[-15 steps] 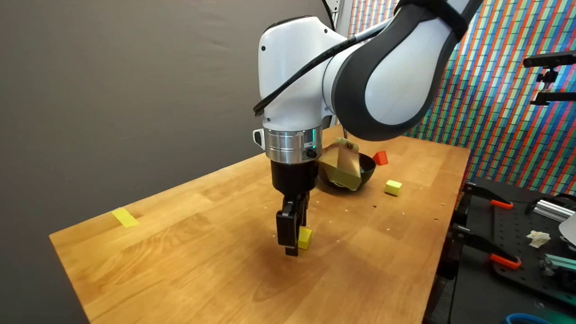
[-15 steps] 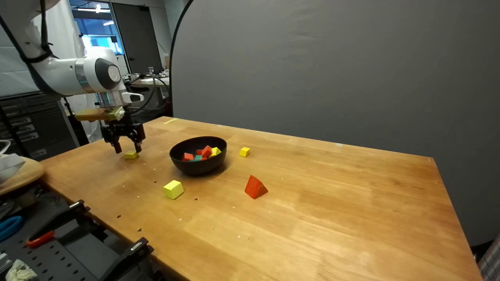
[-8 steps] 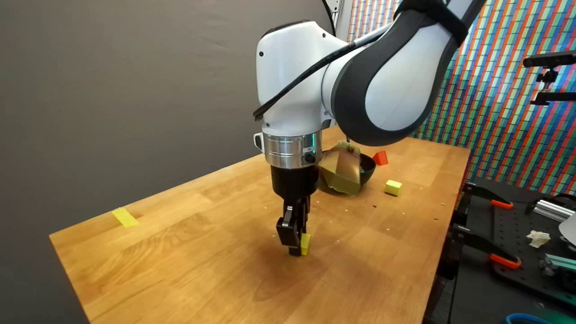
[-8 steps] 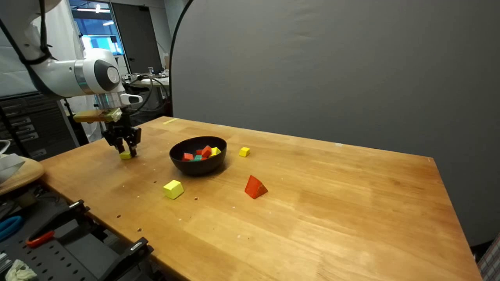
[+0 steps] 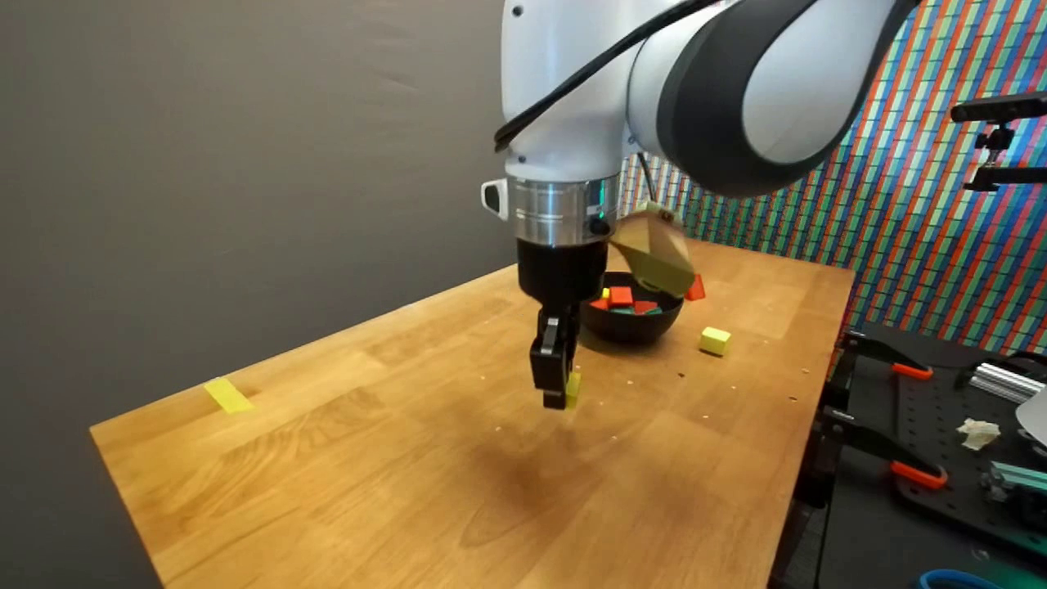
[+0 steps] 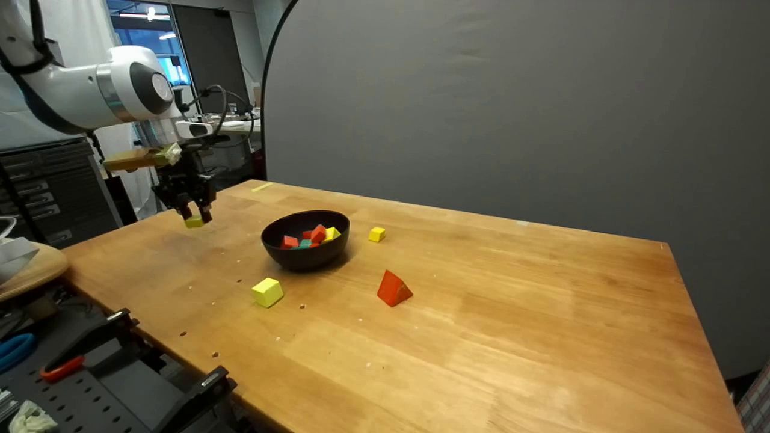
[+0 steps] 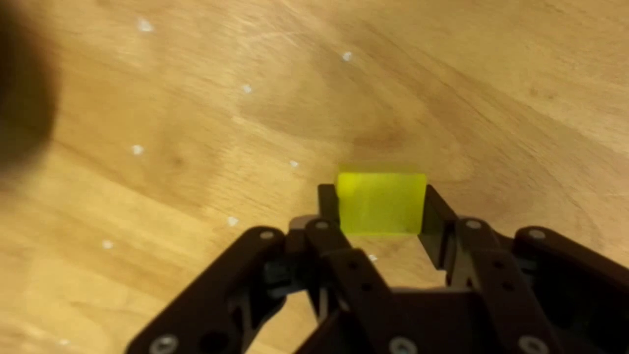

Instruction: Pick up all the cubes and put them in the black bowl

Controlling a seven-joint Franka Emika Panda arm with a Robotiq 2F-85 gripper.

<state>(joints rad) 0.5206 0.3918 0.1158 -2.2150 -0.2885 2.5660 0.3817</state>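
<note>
gripper [image 5: 559, 396] points down over wooden table [image 5: 343, 483], yellow cube [image 5: 574, 391] at its tips, partly hidden. black bowl [image 5: 628, 330] beyond, red, green and yellow blocks [image 5: 621, 296] inside. second yellow cube [image 5: 715, 341] near bowl; red block [image 5: 696, 288] farther back, partly covered. yellow strip [image 5: 228, 395] near table edge.

One cube [image 7: 381, 204] is yellow, the bowl [image 6: 305, 258] black, the wedge [image 6: 394, 290] red, the striped wall [image 5: 908, 188] multicoloured.

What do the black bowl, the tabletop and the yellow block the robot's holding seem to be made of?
Black bowl: perhaps plastic, metal or ceramic; its smooth, even black wall leaves it open.
Tabletop: wood, smooth with a soft sheen; grain and joined strips show.
Yellow block: maybe painted wood or plastic; smooth-looking, with no clear grain on its flat face.
</note>
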